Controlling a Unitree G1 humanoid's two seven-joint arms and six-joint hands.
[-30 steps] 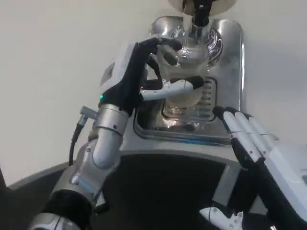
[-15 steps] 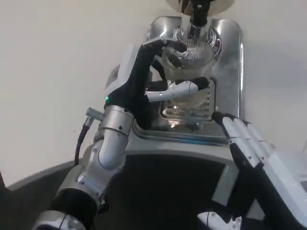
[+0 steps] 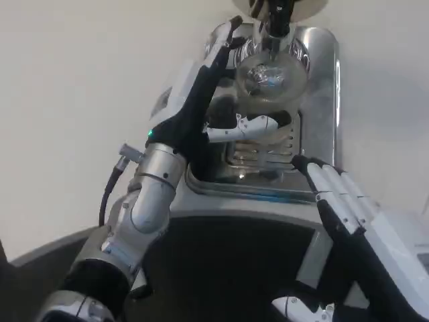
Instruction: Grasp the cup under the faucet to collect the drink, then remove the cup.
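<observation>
While the left hand (image 3: pixel 201 100) is open beside it, the cup (image 3: pixel 270 79) sits under the faucet (image 3: pixel 276 20) — standing on the drip tray.

We are viewing a white table (image 3: pixel 80 100) that is carrying a metal drip tray (image 3: pixel 322 121). The tray is lying flat on the surface, and a slotted grate (image 3: pixel 285 144) is sitting inside it.
</observation>
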